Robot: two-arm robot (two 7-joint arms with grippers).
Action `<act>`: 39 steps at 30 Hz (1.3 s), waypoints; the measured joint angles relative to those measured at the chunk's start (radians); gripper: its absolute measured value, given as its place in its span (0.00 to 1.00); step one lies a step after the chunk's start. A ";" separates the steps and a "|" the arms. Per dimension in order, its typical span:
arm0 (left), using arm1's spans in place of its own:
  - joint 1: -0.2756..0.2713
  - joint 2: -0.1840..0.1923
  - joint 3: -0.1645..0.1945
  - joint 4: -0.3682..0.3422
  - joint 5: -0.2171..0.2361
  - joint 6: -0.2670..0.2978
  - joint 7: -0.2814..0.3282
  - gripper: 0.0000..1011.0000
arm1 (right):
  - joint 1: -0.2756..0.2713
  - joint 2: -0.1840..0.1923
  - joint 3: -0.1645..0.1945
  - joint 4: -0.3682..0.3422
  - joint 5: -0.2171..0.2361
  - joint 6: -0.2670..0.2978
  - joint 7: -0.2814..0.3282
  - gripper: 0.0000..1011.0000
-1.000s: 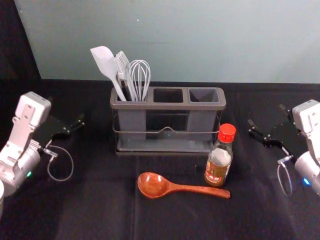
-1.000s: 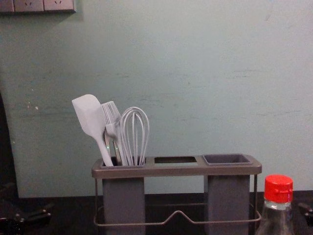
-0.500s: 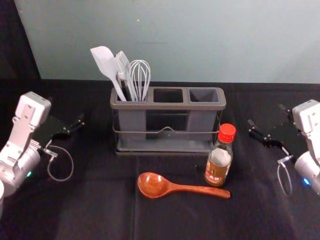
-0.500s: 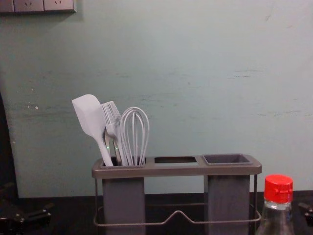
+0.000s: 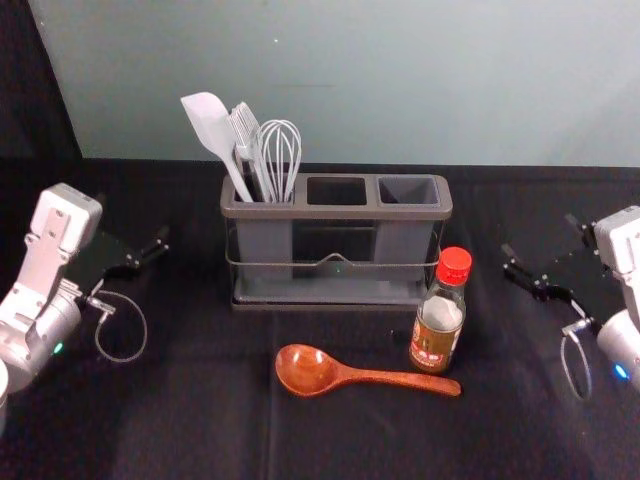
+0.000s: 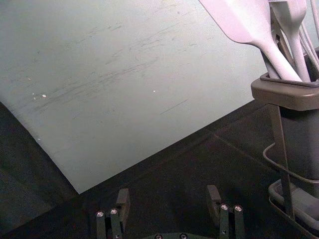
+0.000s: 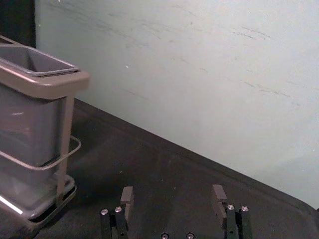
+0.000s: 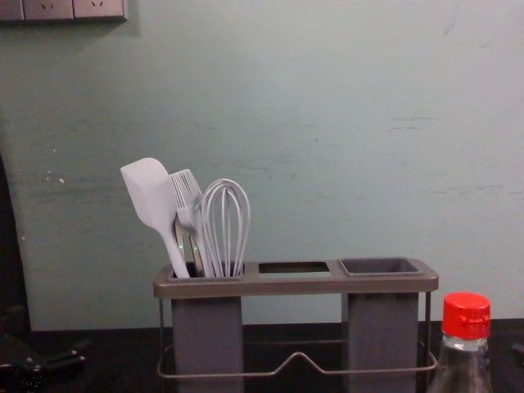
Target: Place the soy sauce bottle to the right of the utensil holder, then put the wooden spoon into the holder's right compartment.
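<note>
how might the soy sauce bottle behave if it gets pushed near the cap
The soy sauce bottle would probably tip rather than slide, since it stands upright and is taller than it is wide. It looks like smooth, clear glass, so it may be rigid and somewhat slippery. Its round body suggests it could roll if it fell over.

A pale spatula (image 5: 207, 122), a comb-headed utensil (image 5: 244, 128) and a whisk (image 8: 226, 217) stood heads up, close together.
The spatula leaned to the left, its broad blade highest of the 3; behind them rose a scuffed grey-green wall (image 5: 400, 80), with socket plates (image 8: 49, 10) at the chest view's upper left, and dark cloth (image 5: 180, 430) covered the table.
</note>
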 joint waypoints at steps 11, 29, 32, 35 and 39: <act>0.000 0.000 0.000 0.000 0.000 0.000 0.000 0.99 | -0.115 0.054 0.055 -0.100 0.029 -0.026 0.046 0.99; 0.000 0.000 0.000 0.000 0.000 0.000 0.000 0.99 | -0.352 0.139 0.136 -0.312 0.033 -0.128 0.111 0.99; 0.000 0.000 0.000 0.000 0.000 0.000 0.000 0.99 | -0.347 0.129 0.135 -0.306 0.031 -0.123 0.124 0.99; 0.000 0.000 0.000 0.000 0.000 0.000 0.000 0.99 | -0.337 0.115 0.130 -0.299 0.029 -0.118 0.138 0.99; 0.000 0.000 0.000 0.000 0.000 0.000 0.000 0.99 | -0.320 0.091 0.122 -0.285 0.020 -0.111 0.155 0.99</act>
